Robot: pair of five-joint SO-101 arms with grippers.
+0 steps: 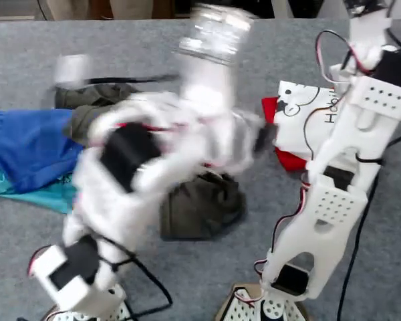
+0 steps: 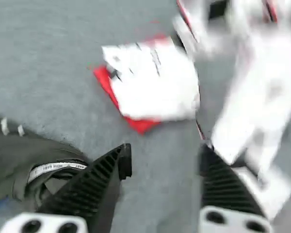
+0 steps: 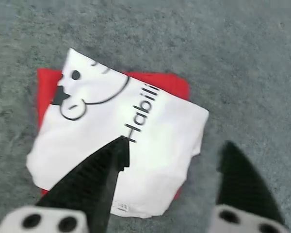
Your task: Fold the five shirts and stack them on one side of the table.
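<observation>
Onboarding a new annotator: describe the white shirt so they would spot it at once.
On the grey table, go to the end opposite the blue shirt. A folded white shirt lies there on top of a red shirt. It is the only white one, and it has a black line drawing and black lettering.

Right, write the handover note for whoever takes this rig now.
Left gripper: open, empty, above the table between the olive shirt and the stack.
Right gripper: open, empty, over the white shirt.
Done: white shirt folded, lying on the folded red shirt, by the right arm.
Left to do: olive shirt lies crumpled mid-table; blue shirt lies loose over the teal shirt at the far left. Fold these three and add them to the stack.
</observation>
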